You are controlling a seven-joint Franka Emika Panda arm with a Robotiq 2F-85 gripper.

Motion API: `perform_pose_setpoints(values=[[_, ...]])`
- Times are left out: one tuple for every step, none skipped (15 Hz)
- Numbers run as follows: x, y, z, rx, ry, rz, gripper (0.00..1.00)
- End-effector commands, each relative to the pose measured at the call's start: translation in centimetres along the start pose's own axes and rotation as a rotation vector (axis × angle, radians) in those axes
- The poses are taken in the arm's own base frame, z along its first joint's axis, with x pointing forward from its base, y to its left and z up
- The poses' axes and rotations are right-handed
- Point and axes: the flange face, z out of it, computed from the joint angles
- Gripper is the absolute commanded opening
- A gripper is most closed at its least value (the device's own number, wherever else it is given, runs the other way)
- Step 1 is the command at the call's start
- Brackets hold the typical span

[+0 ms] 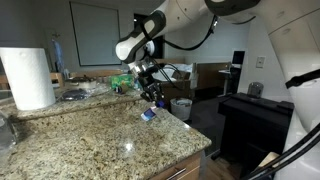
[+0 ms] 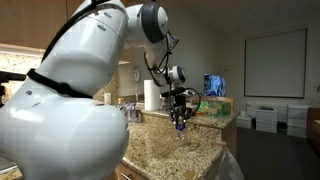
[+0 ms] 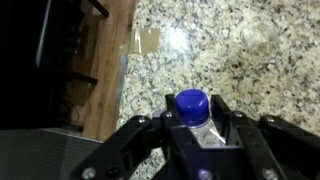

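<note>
Blue-capped bottle [image 3: 192,104] is gripped between the two fingers of the gripper [image 3: 193,128]. The jaws are closed most of the way onto its cap, just above the body. The bottle is held over the granite counter [image 1: 90,135], near its right edge; contact with the surface cannot be determined. A paper roll [image 1: 30,78] is seen at the left, well apart. A bin [image 1: 181,107] is located beyond the counter.

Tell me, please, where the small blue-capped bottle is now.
The small blue-capped bottle is clamped in the black gripper, centre-bottom in the wrist view, over the speckled granite countertop near its edge.
</note>
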Motion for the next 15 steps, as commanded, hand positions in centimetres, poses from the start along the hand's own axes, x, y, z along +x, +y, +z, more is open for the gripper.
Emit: perform_pose_setpoints(values=[[0.4, 0.1, -0.2, -0.105, -0.132, -0.042, 0.14], [0.5, 0.1, -0.4, -0.130, -0.156, -0.044, 0.14], [0.7, 0.1, -0.7, -0.147, -0.169, -0.048, 0.14], [0.9, 0.0, -0.8, -0.160, -0.185, -0.053, 0.14], [1.4, -0.2, -0.8, -0.169, -0.198, -0.057, 0.14], [1.9, -0.3, -0.8, -0.175, -0.207, -0.057, 0.14], [2.5, -0.4, -0.7, -0.175, -0.213, -0.056, 0.14], [3.1, -0.5, -0.6, -0.176, -0.219, -0.053, 0.14], [3.7, -0.7, -0.4, -0.173, -0.225, -0.052, 0.14], [4.3, -0.7, -0.2, -0.171, -0.230, -0.050, 0.14], [5.0, -0.8, 0.0, -0.168, -0.235, -0.047, 0.14], [5.5, -0.7, 0.2, -0.165, -0.239, -0.049, 0.14], [5.9, -0.7, 0.2, -0.162, -0.245, -0.049, 0.14], [6.1, -0.6, 0.0, -0.165, -0.249, -0.044, 0.14], [6.1, -0.4, -0.4, -0.168, -0.251, -0.038, 0.14]])
